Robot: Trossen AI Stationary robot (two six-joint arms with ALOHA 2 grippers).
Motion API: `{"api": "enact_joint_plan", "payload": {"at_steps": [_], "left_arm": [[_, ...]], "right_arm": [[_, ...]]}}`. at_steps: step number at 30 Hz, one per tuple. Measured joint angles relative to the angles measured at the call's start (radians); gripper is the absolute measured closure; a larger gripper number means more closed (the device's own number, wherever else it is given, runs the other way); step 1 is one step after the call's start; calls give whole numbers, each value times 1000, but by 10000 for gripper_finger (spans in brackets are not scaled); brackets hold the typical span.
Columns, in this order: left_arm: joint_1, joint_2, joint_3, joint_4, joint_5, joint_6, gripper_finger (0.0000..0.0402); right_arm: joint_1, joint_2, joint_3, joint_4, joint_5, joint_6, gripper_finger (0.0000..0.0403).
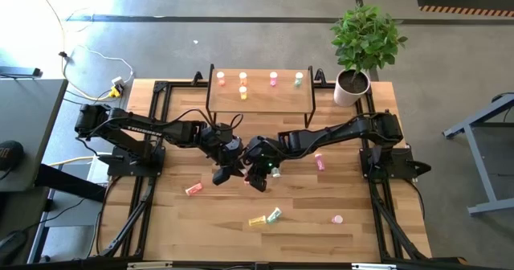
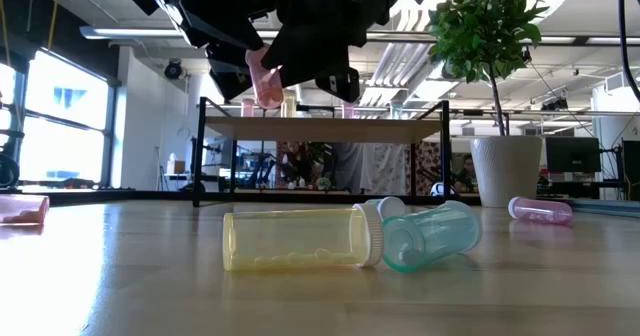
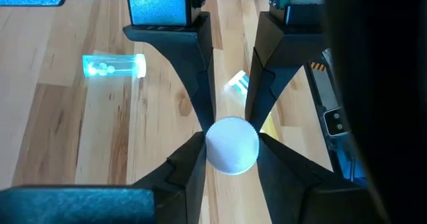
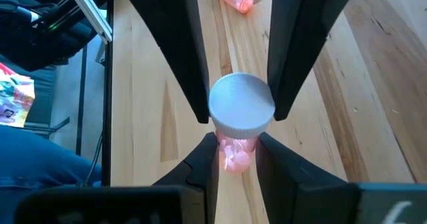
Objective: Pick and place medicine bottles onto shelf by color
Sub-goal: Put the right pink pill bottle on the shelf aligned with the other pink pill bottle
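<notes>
Mid-table [image 1: 321,230], one white-capped pink bottle [image 4: 235,146] is clamped by both arms' fingers [image 4: 200,84]; its body is mostly hidden in the left wrist view.

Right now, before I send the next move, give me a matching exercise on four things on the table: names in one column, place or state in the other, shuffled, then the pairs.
Column 1
1. yellow bottle
2. shelf
3. plant pot
4. right end effector

Column 2
A. bears upright bottles
B. shut on a pink bottle
C. lies on its side on the table
D. stands at the far right corner, beside the shelf

Pairs: 1-C, 2-A, 3-D, 4-B
</notes>
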Motion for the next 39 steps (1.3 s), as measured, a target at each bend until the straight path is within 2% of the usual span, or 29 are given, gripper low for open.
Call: {"api": "enact_joint_plan", "payload": {"at_steps": [8,14,19,23,28,39], "left_arm": [[0,0,0,0,-3,1,294],[0,0,1,-7,-13,3,296],[1,1,1,-19,-25,-1,295],[5,2,1,-46,-69,0,296],[30,1,3,-65,-73,3,293],[117,-3,43,-108,-90,50,294]], "right_arm": [[0,0,0,0,3,-21,323],[0,0,0,-3,30,-19,256],[-13,0,0,-24,-1,-4,216],[-18,-1,0,-34,-7,5,211],[-19,-29,0,-65,3,15,210],[-42,-154,6,-181,164,-35,210]]}}
